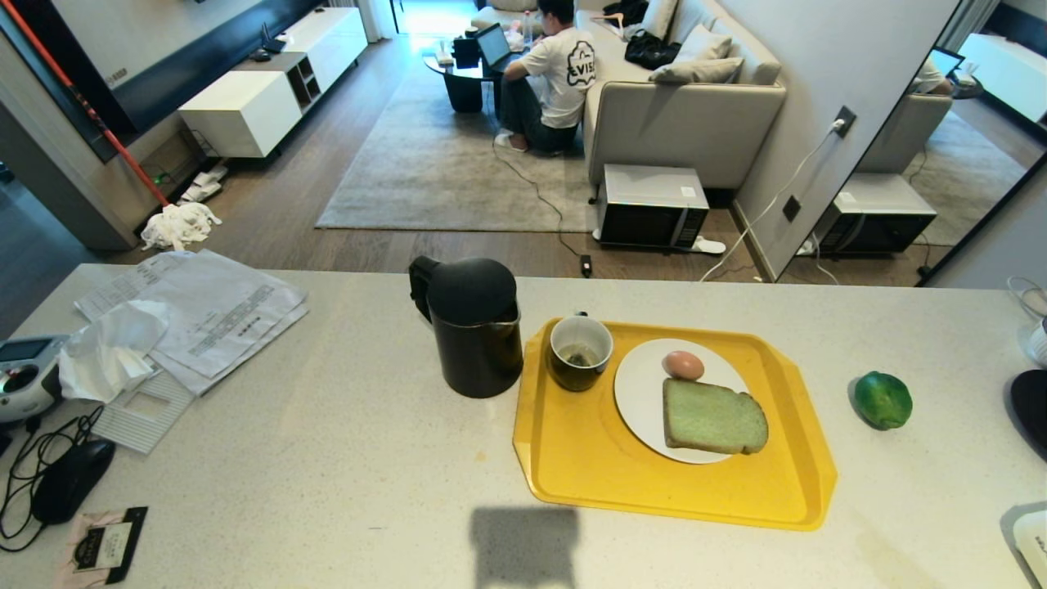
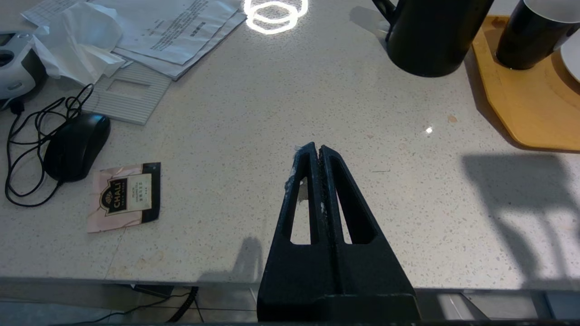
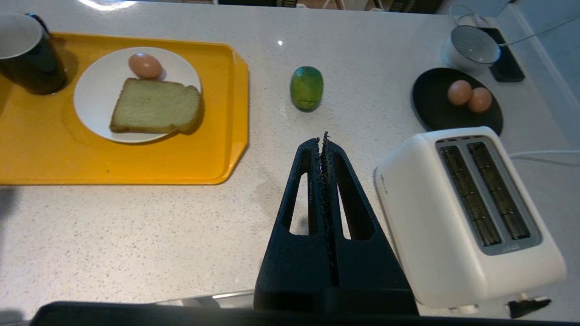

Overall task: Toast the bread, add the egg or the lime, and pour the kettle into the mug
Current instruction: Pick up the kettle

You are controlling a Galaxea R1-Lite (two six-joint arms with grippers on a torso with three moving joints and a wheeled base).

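The bread [image 1: 713, 417] lies flat on a white plate [image 1: 638, 393] with a brown egg [image 1: 683, 365] beside it, on a yellow tray [image 1: 589, 458]. A dark mug [image 1: 580, 352] stands at the tray's far left corner, next to the black kettle [image 1: 470, 325] on the counter. The lime [image 1: 882, 399] sits on the counter right of the tray. Neither arm shows in the head view. My left gripper [image 2: 316, 148] is shut and empty over bare counter near the front edge. My right gripper [image 3: 322, 140] is shut and empty, between the tray [image 3: 136, 163] and a white toaster [image 3: 466, 213], short of the lime [image 3: 306, 87].
Two more eggs [image 3: 469, 95] rest on a black plate [image 3: 435, 108] behind the toaster, next to a small grey-white bowl [image 3: 473, 45]. At the left lie papers [image 1: 204, 311], a mouse [image 1: 72, 478] with cable and a tea sachet [image 2: 124, 194]. A person sits on the floor beyond the counter.
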